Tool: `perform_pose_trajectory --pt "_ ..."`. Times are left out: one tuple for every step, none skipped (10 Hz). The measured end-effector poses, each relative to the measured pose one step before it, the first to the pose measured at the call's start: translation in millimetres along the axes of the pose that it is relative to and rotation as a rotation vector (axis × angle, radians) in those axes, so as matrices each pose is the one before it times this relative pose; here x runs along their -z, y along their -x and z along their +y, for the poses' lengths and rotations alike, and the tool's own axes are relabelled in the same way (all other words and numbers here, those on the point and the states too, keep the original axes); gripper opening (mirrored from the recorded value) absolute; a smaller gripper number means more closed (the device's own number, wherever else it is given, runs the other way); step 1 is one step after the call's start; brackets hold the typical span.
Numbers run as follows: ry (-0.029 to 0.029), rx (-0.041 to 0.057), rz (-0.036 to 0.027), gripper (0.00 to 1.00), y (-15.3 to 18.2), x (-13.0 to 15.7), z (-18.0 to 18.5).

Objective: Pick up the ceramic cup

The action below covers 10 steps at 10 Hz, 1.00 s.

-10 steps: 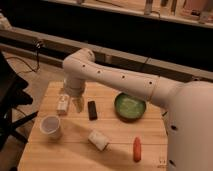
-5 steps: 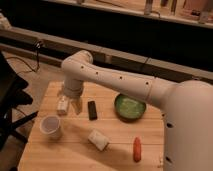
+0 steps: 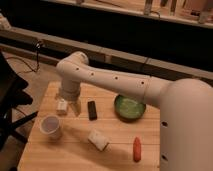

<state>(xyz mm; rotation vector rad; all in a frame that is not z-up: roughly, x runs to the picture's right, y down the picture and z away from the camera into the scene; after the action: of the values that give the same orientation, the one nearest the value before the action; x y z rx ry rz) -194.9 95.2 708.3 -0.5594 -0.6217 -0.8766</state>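
The ceramic cup (image 3: 50, 125) is small, white and round, and stands upright on the wooden table (image 3: 120, 145) near its front left. My gripper (image 3: 68, 106) hangs from the white arm just behind and to the right of the cup, high over the table, apart from the cup. The arm reaches in from the right across the table.
A green bowl (image 3: 129, 107) sits at the back right. A black bar-shaped object (image 3: 92, 110) lies right of the gripper. A white packet (image 3: 98, 140) lies front centre and a red-orange item (image 3: 137, 148) front right. A dark chair (image 3: 12, 105) stands left of the table.
The arm has shifted slightly left and down, bringing the gripper a little closer to the cup. The objects on the table have not moved.
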Motion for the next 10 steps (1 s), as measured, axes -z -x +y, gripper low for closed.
perform_pose_trajectory --pt "0.01731 0.04679 -0.00141 0.80 6.16 -4.12 0.64" --pt "0.01850 0.02830 -0.00178 0.80 3.43 -7.56 0.62" --pt "0.00810 0.02702 -0.00385 0.80 5.47 -6.12 -2.25" --pt "0.00693 0.02082 -0.00229 0.80 2.67 -6.12 0.82" --pt "0.00452 0.01842 -0.00074 0.80 3.31 -7.08 1.71" --pt "0.00317 0.01316 0.00017 0.80 3.71 -5.32 0.59" --pt "0.00319 0.01514 -0.00074 0.80 5.09 -5.94 0.49" --pt "0.00388 0.01196 -0.00183 0.80 4.20 -6.18 1.98" --pt "0.00271 0.00728 -0.00424 0.80 3.00 -5.74 1.68" --pt "0.00078 0.00297 -0.00496 0.80 1.69 -3.93 0.45"
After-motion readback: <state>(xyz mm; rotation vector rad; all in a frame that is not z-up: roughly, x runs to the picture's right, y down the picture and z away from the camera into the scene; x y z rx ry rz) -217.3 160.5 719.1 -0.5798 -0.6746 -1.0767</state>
